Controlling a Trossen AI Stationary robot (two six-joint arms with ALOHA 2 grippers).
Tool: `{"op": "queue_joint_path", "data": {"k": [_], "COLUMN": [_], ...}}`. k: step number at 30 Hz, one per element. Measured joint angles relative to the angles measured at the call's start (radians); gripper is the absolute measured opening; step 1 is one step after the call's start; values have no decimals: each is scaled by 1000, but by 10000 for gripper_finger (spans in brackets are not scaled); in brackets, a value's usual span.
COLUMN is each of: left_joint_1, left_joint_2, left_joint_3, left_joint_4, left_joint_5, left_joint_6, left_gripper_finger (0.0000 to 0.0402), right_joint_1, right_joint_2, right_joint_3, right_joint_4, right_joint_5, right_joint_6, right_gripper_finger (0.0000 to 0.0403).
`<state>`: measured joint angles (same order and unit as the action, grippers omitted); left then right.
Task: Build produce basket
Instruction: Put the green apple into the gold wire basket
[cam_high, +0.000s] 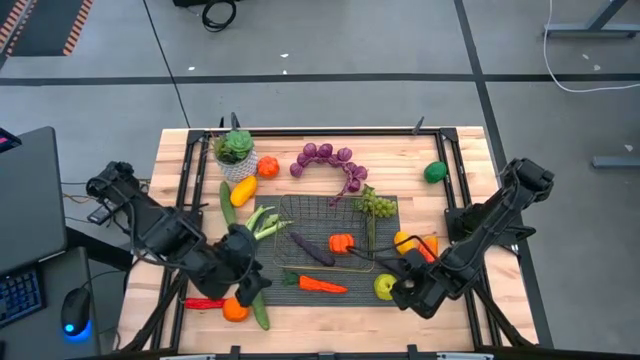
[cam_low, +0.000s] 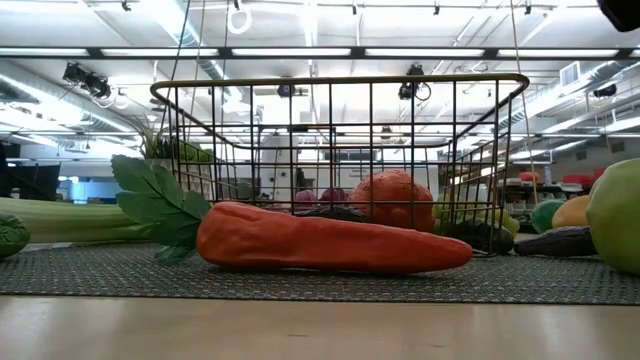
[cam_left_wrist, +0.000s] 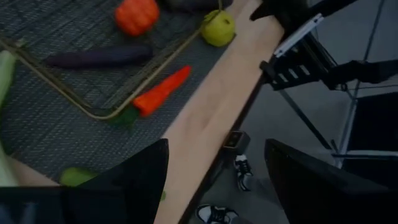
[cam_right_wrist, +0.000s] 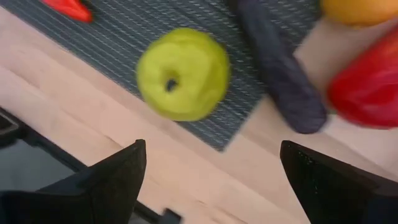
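The brass wire basket (cam_high: 322, 232) stands on the dark ribbed mat (cam_high: 300, 296) and holds a purple eggplant (cam_high: 312, 248) and a round orange piece (cam_high: 341, 243). The carrot (cam_high: 320, 285) lies on the mat in front of the basket and fills the low view (cam_low: 330, 240). The leek (cam_high: 262, 222) lies at the basket's left edge. My left gripper (cam_high: 250, 283) hovers open and empty over the mat's near left corner. My right gripper (cam_high: 405, 290) is open and empty, just above and beside the green apple (cam_right_wrist: 182, 73), which rests on the mat's near right corner.
Near my left gripper lie an orange (cam_high: 235, 310), a red pepper (cam_high: 203, 302) and a green cucumber (cam_high: 260, 312). A dark eggplant (cam_right_wrist: 280, 74) and red pepper (cam_right_wrist: 367, 87) lie by the apple. Purple grapes (cam_high: 330, 160), green grapes (cam_high: 375, 205) and the potted plant (cam_high: 236, 152) are farther back.
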<state>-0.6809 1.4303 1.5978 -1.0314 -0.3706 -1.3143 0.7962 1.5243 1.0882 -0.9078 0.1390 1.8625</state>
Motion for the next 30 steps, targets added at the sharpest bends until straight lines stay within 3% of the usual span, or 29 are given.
{"op": "queue_joint_path", "data": {"k": [6,14,22,26,30], "left_joint_1": [3,-20,-67,-44,-20], "left_joint_2": [0,0,-2,-6,-20], "left_joint_3": [0,0,0,0,-1], "left_joint_4": [14,96,278,287,307], "left_joint_5": [-53,-143,-350,-540,-546], "left_joint_6": [-17,-34,17,-2,-12], "left_gripper_finger": [270,270,270,270,270], "right_joint_1": [-2,-3,0,13,14], "right_joint_2": [30,30,30,30,30], "right_joint_3": [0,0,0,0,0], "right_joint_4": [126,136,134,138,140], "right_joint_5": [-7,23,29,50,63], "right_joint_6": [19,-10,-35,-34,-93], "right_gripper_finger": [373,373,370,362,356]}}
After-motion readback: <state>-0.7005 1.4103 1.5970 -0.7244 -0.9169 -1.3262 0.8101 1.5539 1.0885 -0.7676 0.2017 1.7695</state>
